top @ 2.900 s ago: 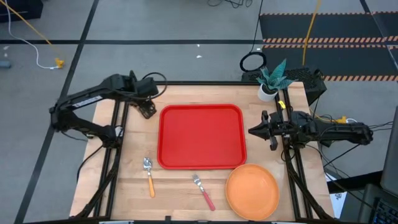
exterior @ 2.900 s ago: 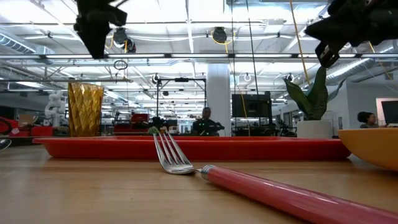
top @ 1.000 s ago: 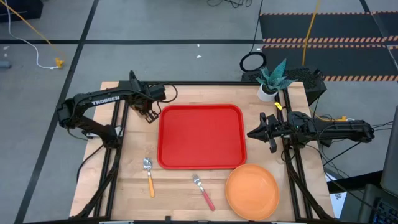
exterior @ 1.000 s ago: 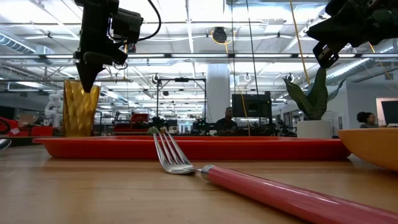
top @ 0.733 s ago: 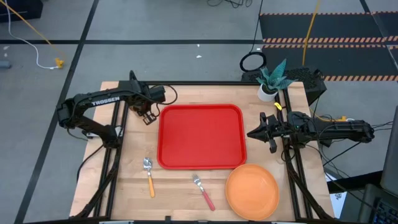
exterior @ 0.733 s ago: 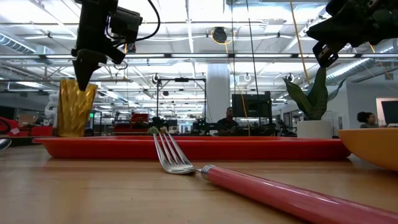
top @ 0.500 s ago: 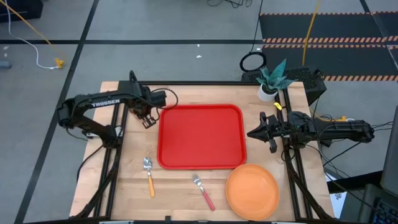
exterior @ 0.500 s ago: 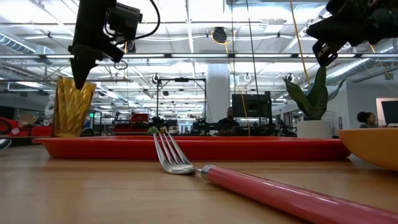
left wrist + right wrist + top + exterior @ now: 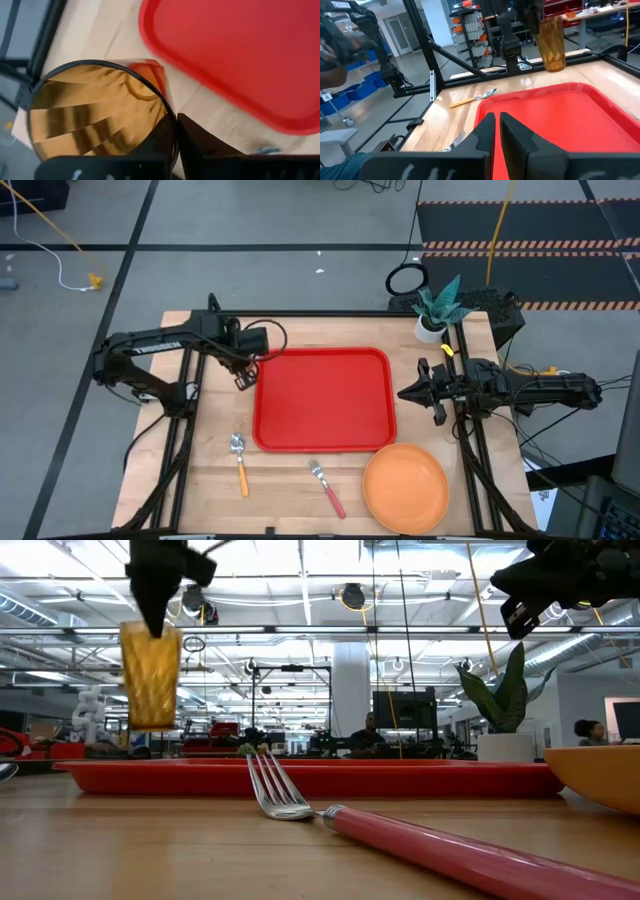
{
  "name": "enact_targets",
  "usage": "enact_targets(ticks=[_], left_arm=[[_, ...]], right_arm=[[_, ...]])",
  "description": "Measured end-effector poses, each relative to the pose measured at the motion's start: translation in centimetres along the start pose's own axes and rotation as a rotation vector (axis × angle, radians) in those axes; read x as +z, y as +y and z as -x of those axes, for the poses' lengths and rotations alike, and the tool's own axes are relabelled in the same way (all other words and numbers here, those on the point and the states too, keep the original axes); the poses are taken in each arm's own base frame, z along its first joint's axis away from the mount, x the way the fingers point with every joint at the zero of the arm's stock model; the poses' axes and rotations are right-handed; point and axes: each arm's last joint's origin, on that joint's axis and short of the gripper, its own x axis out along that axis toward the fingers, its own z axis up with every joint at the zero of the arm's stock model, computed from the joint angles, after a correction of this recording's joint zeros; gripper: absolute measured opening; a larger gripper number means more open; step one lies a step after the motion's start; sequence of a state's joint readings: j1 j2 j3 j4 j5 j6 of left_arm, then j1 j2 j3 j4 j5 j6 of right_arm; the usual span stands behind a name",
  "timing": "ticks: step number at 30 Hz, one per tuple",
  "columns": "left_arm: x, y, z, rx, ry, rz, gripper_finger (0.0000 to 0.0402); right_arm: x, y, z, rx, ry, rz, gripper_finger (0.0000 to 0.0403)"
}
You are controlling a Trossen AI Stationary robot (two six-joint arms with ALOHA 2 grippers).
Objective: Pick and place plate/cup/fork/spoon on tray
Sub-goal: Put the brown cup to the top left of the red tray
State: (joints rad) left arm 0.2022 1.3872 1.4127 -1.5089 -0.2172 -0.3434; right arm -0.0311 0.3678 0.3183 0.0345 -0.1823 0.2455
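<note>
The amber cup (image 9: pixel 150 675) hangs upright in the air off the red tray's (image 9: pixel 322 402) far left corner, with my left gripper (image 9: pixel 154 628) shut on it from above; the right wrist view shows the cup (image 9: pixel 551 42) too. The orange plate (image 9: pixel 405 487) lies on the table at the tray's near right corner. The fork (image 9: pixel 326 488) and the spoon (image 9: pixel 240 463) lie on the table near the tray's near edge. My right gripper (image 9: pixel 403 392) hovers shut and empty above the tray's right edge. My left gripper pinches the cup's rim (image 9: pixel 170 112) on one side, one finger inside the cup and one outside (image 9: pixel 200 145). The fingers come from above, pointing down. The cup hangs upright below them, its base (image 9: pixel 150 726) clear of the table and higher than the tray's rim.
A small potted plant (image 9: pixel 432 310) stands at the table's far right corner. Bare wood lies left of the tray. Black frame rails run along the table's left and right sides. People sit in the room beyond the table.
My left gripper has risen and gone a little toward the tray and the near edge, after shutting on the cup. The cup first tipped with its base on the table, then came up clear and now hangs upright.
</note>
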Motion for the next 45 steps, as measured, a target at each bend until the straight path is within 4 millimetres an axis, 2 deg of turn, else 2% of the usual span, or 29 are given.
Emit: enact_targets(ticks=[7,12,15,22,28,32,40,45], left_arm=[[0.1,0.6,3.9,0.033,-0.120,0.038,0.0014],[0.2,0.9,5.7,0.008,-0.184,0.053,0.0007],[0.5,0.9,6.0,0.005,-0.202,0.058,0.0009],[1.9,-0.6,4.7,0.022,-0.160,-0.013,0.0007],[4.0,-2.9,2.6,0.034,-0.121,-0.121,0.0015],[5.2,-4.1,0.8,0.054,-0.066,-0.177,0.0007],[6.9,-5.1,-0.9,0.053,-0.071,-0.184,0.0019],[7.3,-5.1,-2.0,0.041,-0.088,-0.178,0.0007]], right_arm=[[0.0,0.0,0.0,-0.002,0.000,0.008,0.0018],[0.0,0.0,0.0,-0.003,-0.002,0.030,0.0018],[0.1,-0.1,0.0,-0.031,-0.012,0.036,0.0018],[0.1,-0.2,0.0,-0.081,-0.022,0.053,0.0018],[0.1,-0.2,0.0,-0.080,-0.021,0.051,0.0018],[0.1,-0.2,0.0,-0.079,-0.020,0.049,0.0018],[0.0,-0.2,0.0,-0.076,-0.016,0.032,0.0018],[0.0,-0.2,0.0,-0.076,-0.016,0.022,0.0018]])
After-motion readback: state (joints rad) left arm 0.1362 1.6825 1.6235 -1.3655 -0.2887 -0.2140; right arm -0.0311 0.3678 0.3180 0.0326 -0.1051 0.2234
